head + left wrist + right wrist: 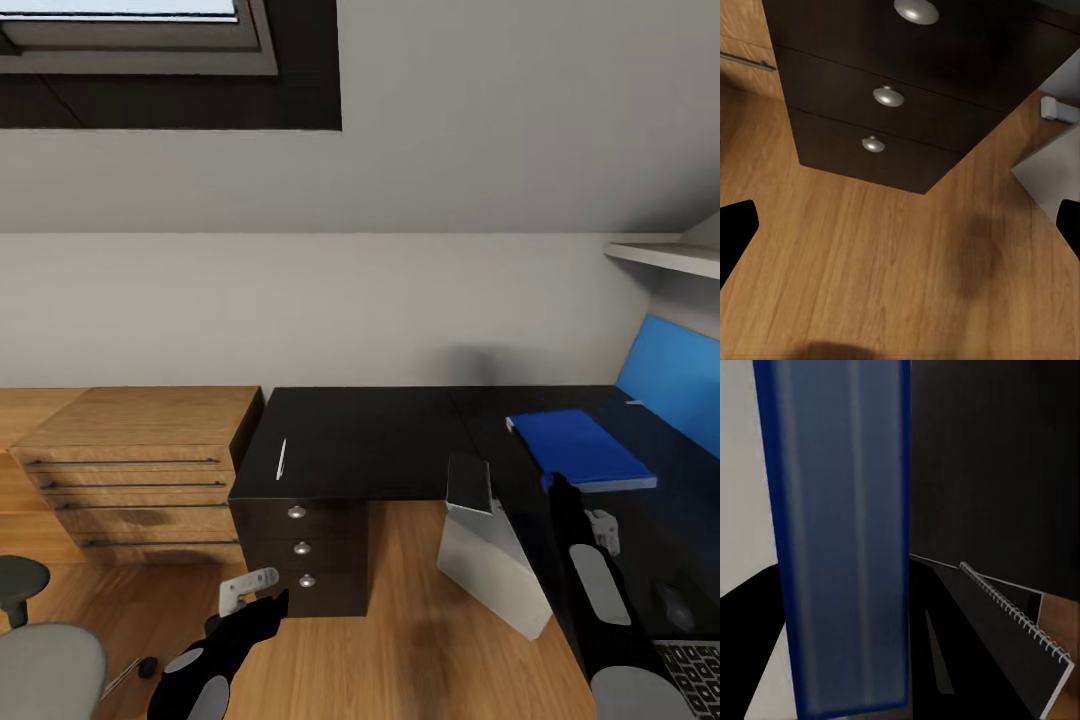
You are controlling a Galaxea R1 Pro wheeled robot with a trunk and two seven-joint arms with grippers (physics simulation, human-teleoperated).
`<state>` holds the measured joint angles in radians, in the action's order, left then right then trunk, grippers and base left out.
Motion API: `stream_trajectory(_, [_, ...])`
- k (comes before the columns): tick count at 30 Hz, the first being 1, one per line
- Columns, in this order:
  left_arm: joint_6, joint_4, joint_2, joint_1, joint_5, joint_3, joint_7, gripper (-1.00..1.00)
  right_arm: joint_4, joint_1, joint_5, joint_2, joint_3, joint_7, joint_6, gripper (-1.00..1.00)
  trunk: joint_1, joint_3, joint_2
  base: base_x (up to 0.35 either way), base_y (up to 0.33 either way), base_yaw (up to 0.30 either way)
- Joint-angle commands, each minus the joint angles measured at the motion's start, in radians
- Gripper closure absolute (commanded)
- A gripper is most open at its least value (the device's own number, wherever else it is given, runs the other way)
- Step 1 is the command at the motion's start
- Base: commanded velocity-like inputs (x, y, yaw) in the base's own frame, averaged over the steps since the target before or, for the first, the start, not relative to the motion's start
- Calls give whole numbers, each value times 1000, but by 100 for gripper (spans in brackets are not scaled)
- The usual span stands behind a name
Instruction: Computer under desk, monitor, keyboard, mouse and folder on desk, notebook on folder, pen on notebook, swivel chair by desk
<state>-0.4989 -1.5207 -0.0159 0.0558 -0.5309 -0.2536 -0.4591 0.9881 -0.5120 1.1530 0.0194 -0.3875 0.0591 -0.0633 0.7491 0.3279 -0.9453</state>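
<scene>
Black desk (pixel 380 440) along a pale wall, folder (pixel 580 447) held above its right wing, likely as base for the stack. Right gripper (pixel 560 495) holding the folder's near edge, notebook (pixel 1012 652) just beside the folder. Pen (pixel 281 458) well apart at the left end. Left gripper (pixel 250 592) spread wide, empty, low before the drawers (pixel 889 96), seemingly parked clear. Computer (pixel 490 560) tilted beside the desk.
</scene>
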Motion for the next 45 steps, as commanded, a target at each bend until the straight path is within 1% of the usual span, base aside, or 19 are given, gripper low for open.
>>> stream_trajectory(1, [-1,-1,-1,1,-9,-3,-10,-100,-62,-35,12,0,2,5,-40,100,0,1,-1,0,0,0])
stream_trajectory(2, [-1,-1,-1,1,-9,-3,-10,-100,-91,-50,13,1,2,5,-66,100,0,1,-1,0,0,0])
stream_trajectory(6, [-1,-1,-1,1,-9,-3,-10,-100,-131,-72,16,-1,0,4,-123,100,0,1,-1,0,0,0])
stream_trajectory(10, [-1,-1,-1,1,-10,-3,-10,-100,-143,-77,20,-5,-10,2,-139,100,0,1,-1,0,0,0])
stream_trajectory(12, [-1,0,-1,1,-10,-4,-10,-100,-151,-78,50,-16,-17,0,-142,100,0,1,-1,0,0,0])
stream_trajectory(15, [-1,0,-1,1,-10,-4,-10,-100,-153,-78,81,-19,-19,-1,-144,100,0,1,-1,0,0,-53])
stream_trajectory(17, [-2,0,-1,1,-12,-4,-8,-100,-155,-79,118,-20,-20,-1,-145,100,0,1,-1,0,0,-174])
stream_trajectory(21, [-4,0,-1,1,-15,-4,-1,-100,-156,-78,143,-20,-20,-1,-144,100,0,1,-1,0,0,-164])
stream_trajectory(26, [-4,-1,-1,1,-17,-4,0,-100,-157,-77,149,-20,-21,-1,-144,100,0,1,-1,0,0,-25])
stream_trajectory(35, [-3,-6,-1,1,-17,-4,0,-100,-156,-76,146,-18,-20,3,-142,100,0,1,-1,0,0,-2])
stream_trajectory(40, [-5,-31,-1,1,-17,-4,0,-100,-154,-76,139,-16,-19,-6,-148,100,0,1,-1,0,0,0])
stream_trajectory(42, [-5,-36,-1,1,-17,-3,0,-100,-153,-75,137,-16,-19,-19,-150,100,0,1,-1,0,0,0])
stream_trajectory(45, [-5,-39,-1,1,-17,-3,-1,-100,-152,-75,132,-19,-18,-62,-152,100,0,1,-1,0,0,0])
